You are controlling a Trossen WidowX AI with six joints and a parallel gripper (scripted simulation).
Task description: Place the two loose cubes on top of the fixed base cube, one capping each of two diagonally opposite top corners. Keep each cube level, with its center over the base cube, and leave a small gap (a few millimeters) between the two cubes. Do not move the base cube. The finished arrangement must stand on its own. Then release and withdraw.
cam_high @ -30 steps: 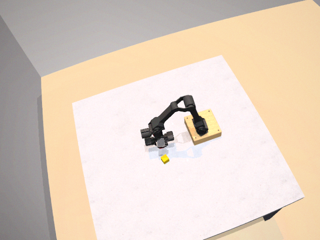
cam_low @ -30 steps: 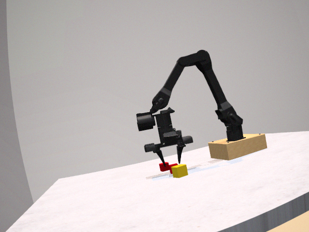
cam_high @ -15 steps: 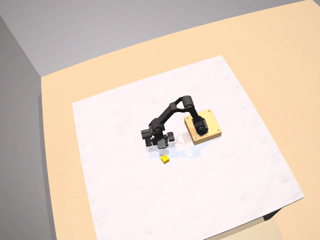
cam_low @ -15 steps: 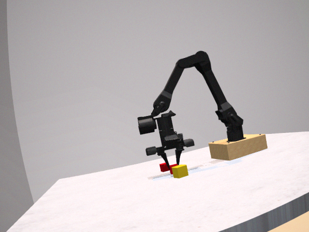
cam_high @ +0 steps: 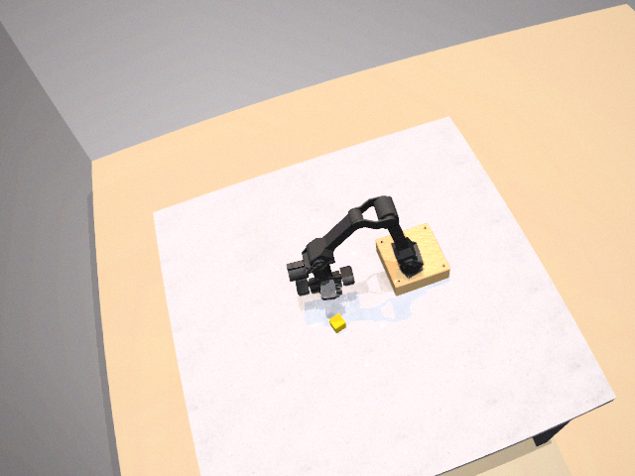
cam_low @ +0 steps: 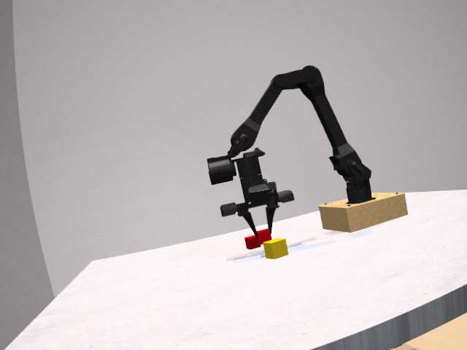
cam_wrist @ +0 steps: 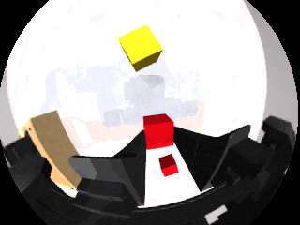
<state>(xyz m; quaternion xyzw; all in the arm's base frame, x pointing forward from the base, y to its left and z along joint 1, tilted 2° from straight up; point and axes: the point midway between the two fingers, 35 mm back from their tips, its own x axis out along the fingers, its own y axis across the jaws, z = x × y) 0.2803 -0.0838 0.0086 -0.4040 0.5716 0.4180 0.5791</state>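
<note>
The yellow base cube (cam_high: 337, 322) (cam_low: 275, 249) (cam_wrist: 142, 45) sits on the white table top with nothing on it. My gripper (cam_low: 263, 233) (cam_wrist: 158, 129) points down and is shut on a red cube (cam_low: 265, 238) (cam_wrist: 159, 135), which appears raised a little off the table, beside the yellow cube. The other red cube (cam_low: 252, 242) (cam_wrist: 169, 165) rests on the table behind the held one, outside the fingers. In the top view the gripper body hides both red cubes and the fingertips.
The arm's wooden base block (cam_high: 433, 246) (cam_low: 379, 214) (cam_wrist: 55, 141) stands to the right in the top and exterior views and at the left in the wrist view. The white table top (cam_high: 287, 400) (cam_low: 169, 297) has its near edge at the lower right of the top and exterior views.
</note>
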